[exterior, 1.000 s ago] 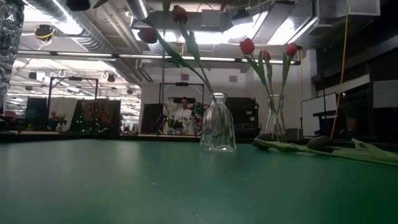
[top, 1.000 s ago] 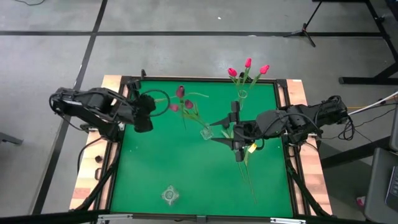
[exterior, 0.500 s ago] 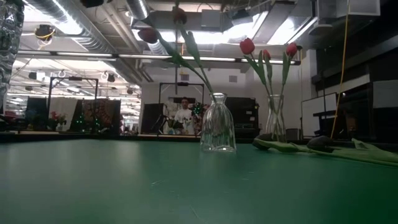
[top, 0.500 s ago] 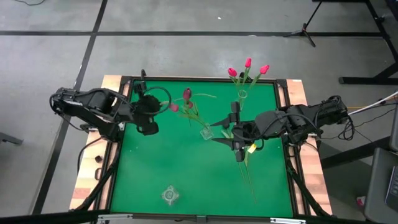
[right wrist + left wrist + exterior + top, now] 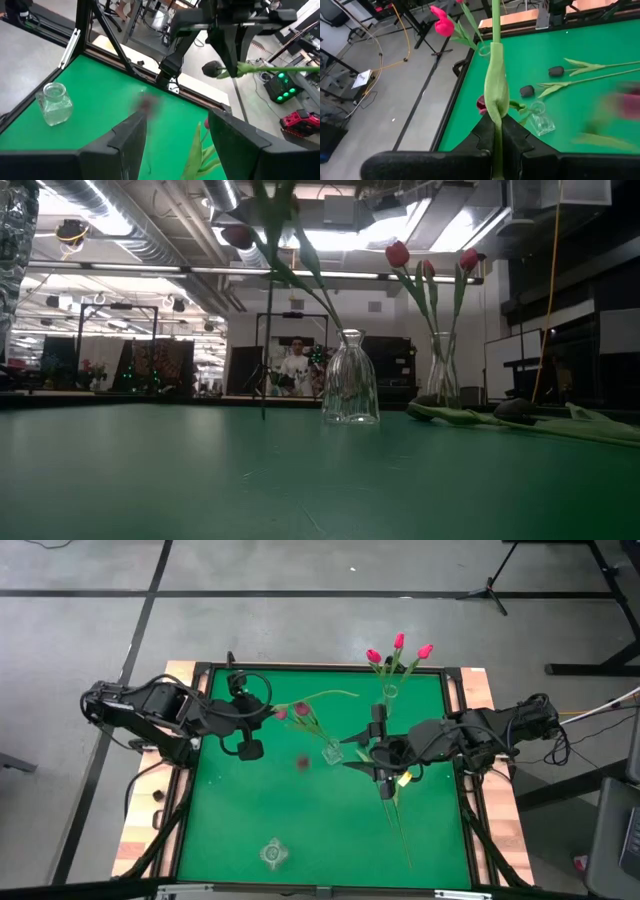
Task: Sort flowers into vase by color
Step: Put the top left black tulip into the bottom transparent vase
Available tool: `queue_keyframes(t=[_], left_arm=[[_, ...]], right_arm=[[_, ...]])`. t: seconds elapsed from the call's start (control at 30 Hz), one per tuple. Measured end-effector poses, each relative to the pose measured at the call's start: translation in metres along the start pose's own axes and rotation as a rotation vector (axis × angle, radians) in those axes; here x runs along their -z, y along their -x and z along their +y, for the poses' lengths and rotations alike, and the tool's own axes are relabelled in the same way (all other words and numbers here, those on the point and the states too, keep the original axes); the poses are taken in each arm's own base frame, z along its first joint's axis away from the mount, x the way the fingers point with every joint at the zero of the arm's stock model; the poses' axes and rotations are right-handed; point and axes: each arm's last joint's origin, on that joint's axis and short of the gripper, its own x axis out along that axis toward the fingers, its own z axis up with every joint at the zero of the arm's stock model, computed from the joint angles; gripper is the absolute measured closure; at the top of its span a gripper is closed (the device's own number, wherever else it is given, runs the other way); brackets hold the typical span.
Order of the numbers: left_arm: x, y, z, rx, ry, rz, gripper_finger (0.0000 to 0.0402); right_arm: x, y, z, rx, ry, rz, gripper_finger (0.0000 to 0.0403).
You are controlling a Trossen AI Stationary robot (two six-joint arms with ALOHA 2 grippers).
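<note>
Green baize covers the tabletop [image 5: 230, 810] in the high view, where the left gripper [image 5: 250, 745] has swung inward to left of centre, fingers pinched shut on the held tulip [image 5: 495, 95]. Two mauve heads [image 5: 303, 710] lean from the middle vase [image 5: 332, 752]. A third has left its earlier spot, and a dark-red smear [image 5: 302, 762] now blurs just left of that vase, probably a flower in motion. Bright pink tulips [image 5: 398, 650] stand in the rear vase [image 5: 389, 692], upper centre. The right gripper [image 5: 385, 768], fingers spread wide and empty, has stayed right of centre above the lying dark tulips [image 5: 400, 815]. In the low view, a thin upright stem [image 5: 265, 350] has newly appeared left of the middle vase. The left wrist view shows the fingers clamping a leaf-wrapped stem. In the right wrist view the held tulip's head looks near-black, so it likely belongs in the empty vase [image 5: 55, 102].
</note>
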Motion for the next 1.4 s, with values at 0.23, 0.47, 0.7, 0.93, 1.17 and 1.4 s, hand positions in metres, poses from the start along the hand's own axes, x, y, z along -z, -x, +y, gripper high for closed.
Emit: queue_keyframes(t=[0.23, 0.47, 0.7, 0.93, 1.17, 1.4], left_arm=[[0.001, 0.000, 0.000, 0.000, -0.003, 0.006, 0.0396], [0.008, 0.002, -0.005, 0.105, -0.026, 0.069, 0.0396], [0.016, -0.001, -0.025, 0.154, -0.150, 0.170, 0.0396], [0.031, -0.011, -0.036, 0.078, -0.253, 0.356, 0.0396], [0.030, -0.035, -0.074, 0.059, -0.590, 0.395, 0.0396], [0.036, -0.054, -0.116, -0.045, -0.863, 0.406, 0.0396]], right_arm=[[0.008, 0.000, 0.003, -0.044, -0.023, 0.071, 0.0189], [0.011, -0.004, 0.009, -0.141, -0.064, 0.091, 0.0189], [0.009, -0.005, 0.012, -0.231, -0.088, 0.063, 0.0189], [-0.017, 0.023, 0.035, -0.493, -0.185, -0.085, 0.0189], [-0.033, 0.028, 0.026, -0.143, -0.196, -0.181, 0.0189], [-0.022, 0.004, 0.006, -0.056, -0.304, -0.107, 0.0189]])
